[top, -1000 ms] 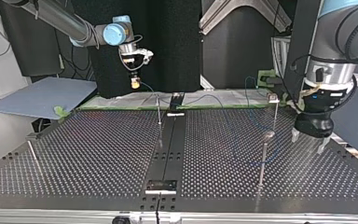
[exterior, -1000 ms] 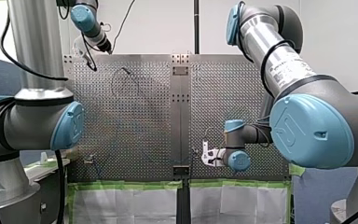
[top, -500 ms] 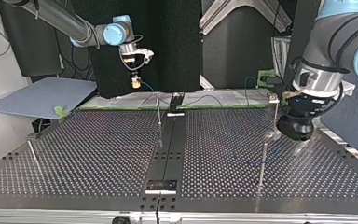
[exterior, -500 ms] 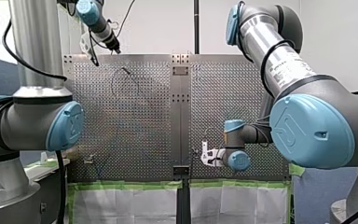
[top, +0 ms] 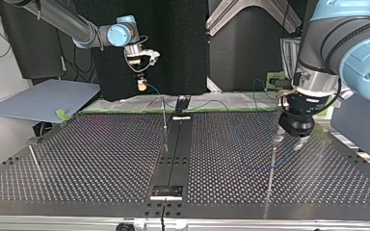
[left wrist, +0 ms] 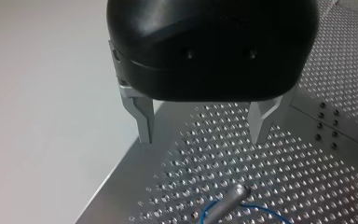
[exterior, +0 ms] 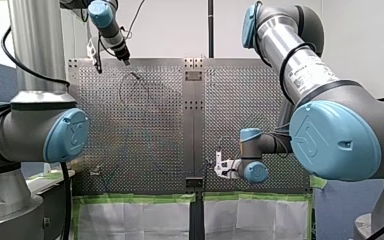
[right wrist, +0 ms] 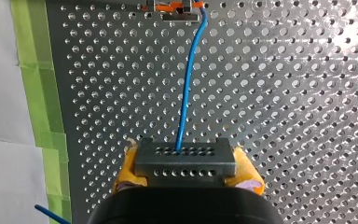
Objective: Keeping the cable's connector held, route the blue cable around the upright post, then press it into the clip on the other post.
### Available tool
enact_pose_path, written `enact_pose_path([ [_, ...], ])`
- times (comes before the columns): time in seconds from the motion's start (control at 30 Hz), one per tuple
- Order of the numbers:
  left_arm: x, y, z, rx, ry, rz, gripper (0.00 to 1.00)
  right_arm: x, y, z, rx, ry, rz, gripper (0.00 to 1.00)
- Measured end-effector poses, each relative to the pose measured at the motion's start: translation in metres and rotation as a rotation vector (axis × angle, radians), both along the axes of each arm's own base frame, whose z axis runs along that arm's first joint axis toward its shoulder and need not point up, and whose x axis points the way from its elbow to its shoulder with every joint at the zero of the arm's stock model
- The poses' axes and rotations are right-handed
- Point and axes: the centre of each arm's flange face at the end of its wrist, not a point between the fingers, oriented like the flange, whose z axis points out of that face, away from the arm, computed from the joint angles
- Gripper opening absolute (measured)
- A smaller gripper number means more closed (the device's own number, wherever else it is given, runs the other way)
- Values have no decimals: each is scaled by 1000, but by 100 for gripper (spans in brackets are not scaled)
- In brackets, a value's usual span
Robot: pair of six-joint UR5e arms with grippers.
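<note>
Right gripper [right wrist: 186, 173] is clamping its yellow pads [right wrist: 248, 175] onto both sides of the dark grey connector [right wrist: 185, 158], so the connector is being held. Blue cable [right wrist: 186, 98] is coming out of the connector's front face. It's running straight ahead over the perforated table [right wrist: 307, 116] to a little fitting with orange levers [right wrist: 177, 8], with green tape [right wrist: 42, 102] edging the table off to one side. In the top view this gripper is hanging in the air above the table's far edge, at the view's left.

Left gripper [left wrist: 203, 133] is sitting wide open, metal fingers [left wrist: 142, 119] gripping nothing, hovering well above the table. Tip of the upright post [left wrist: 230, 196] is poking up just ahead of the fingers, roughly in line with the gap, and the cable is curving right beside it on the table. Can't tell if it's actually going around the post. Post with the clip [exterior: 96, 171] is standing well apart from there, by the front view's near-left corner.
</note>
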Motion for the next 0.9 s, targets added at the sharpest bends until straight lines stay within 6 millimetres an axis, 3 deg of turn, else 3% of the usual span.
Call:
enact_pose_path([
  [0.37, 15, -9, -20, 94, 46, -51, 100, 1, 0, 1, -2, -1, 2, 0],
  [0.67, 21, -9, 0, 160, 3, -104, 100, 2, -1, 1, -4, -2, 3, 0],
  [0.9, 23, -6, 3, 227, 0, -97, 100, 2, 0, 1, -3, -1, 4, 0],
])
